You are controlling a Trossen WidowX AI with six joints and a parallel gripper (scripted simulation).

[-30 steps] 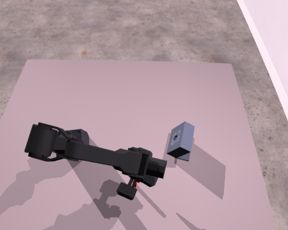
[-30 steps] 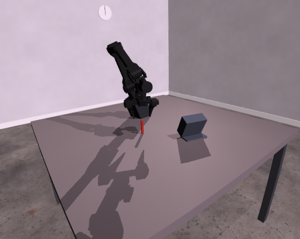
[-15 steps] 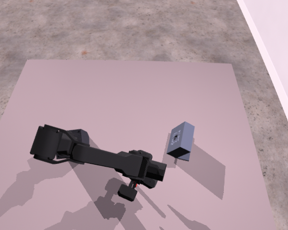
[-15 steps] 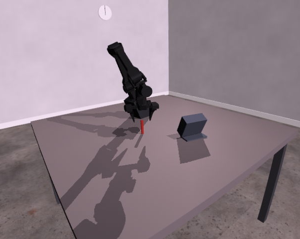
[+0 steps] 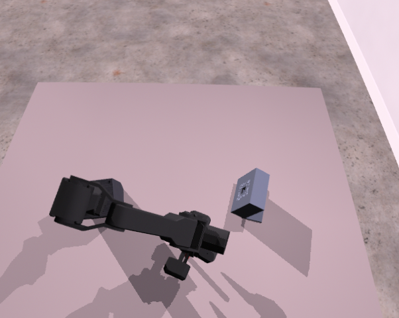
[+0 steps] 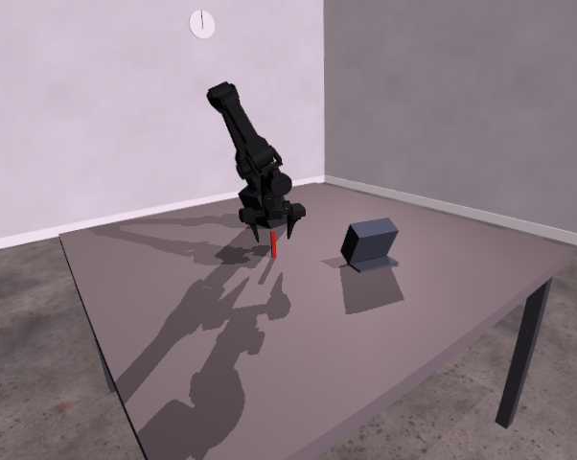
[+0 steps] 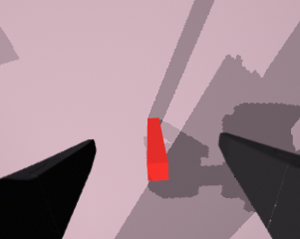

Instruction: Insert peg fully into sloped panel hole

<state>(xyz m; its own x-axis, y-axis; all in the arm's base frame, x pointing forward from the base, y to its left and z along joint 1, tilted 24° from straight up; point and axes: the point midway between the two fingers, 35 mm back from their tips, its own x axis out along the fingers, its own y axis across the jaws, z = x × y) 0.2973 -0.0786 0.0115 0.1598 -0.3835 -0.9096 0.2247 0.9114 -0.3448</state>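
Observation:
The red peg (image 6: 273, 247) (image 7: 157, 166) stands upright on the pink table (image 5: 158, 119) (image 6: 427, 307). My gripper (image 6: 272, 238) (image 7: 156, 141) is open and points straight down over the peg, one black finger on each side; the fingertips reach about the peg's top and do not touch it. In the top view the arm hides the peg and the fingers. The blue-grey block with the sloped panel (image 5: 250, 195) (image 6: 370, 242) stands on the table to the right of the peg. Its small dark square hole (image 5: 243, 190) shows on the sloped face.
The arm's base (image 5: 73, 205) sits at the table's left side. The arm and block cast long shadows across the table. A wall with a round clock (image 6: 201, 23) stands behind the table, and a table leg (image 6: 521, 351) shows at the front right corner.

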